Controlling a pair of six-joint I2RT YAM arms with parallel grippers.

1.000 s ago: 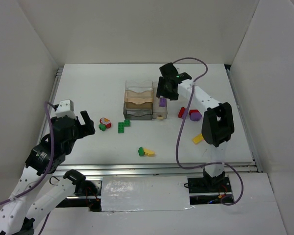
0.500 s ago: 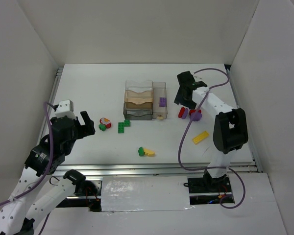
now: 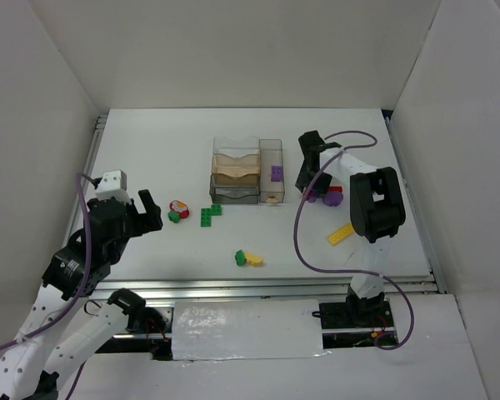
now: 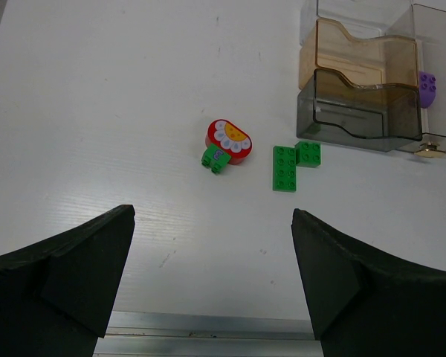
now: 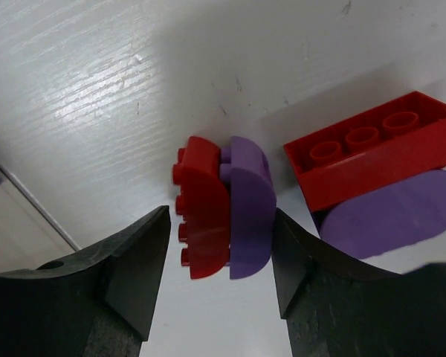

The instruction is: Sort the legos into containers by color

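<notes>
The clear tray (image 3: 236,169) stands mid-table, with a purple brick (image 3: 277,173) in its long side compartment. My right gripper (image 3: 308,182) is open and low beside a joined red and purple half-round pair (image 3: 312,193). In the right wrist view the gripper (image 5: 220,249) has one finger on each side of the red half (image 5: 202,217) and purple half (image 5: 250,212), with small gaps. A red brick (image 5: 372,155) lies on a purple piece (image 5: 390,216) just beyond. My left gripper (image 3: 147,208) is open and empty, also seen in the left wrist view (image 4: 212,249).
A red flower piece (image 3: 180,206) with a small green brick (image 3: 173,217) and green plates (image 3: 210,214) lie left of the tray. A green and yellow pair (image 3: 248,258) lies near the front. A yellow plate (image 3: 341,234) lies front right. A metal rail (image 4: 208,327) edges the table.
My right gripper left the purple brick in the tray's long compartment, moved right and came down around the red and purple pair. The left arm has not moved.
</notes>
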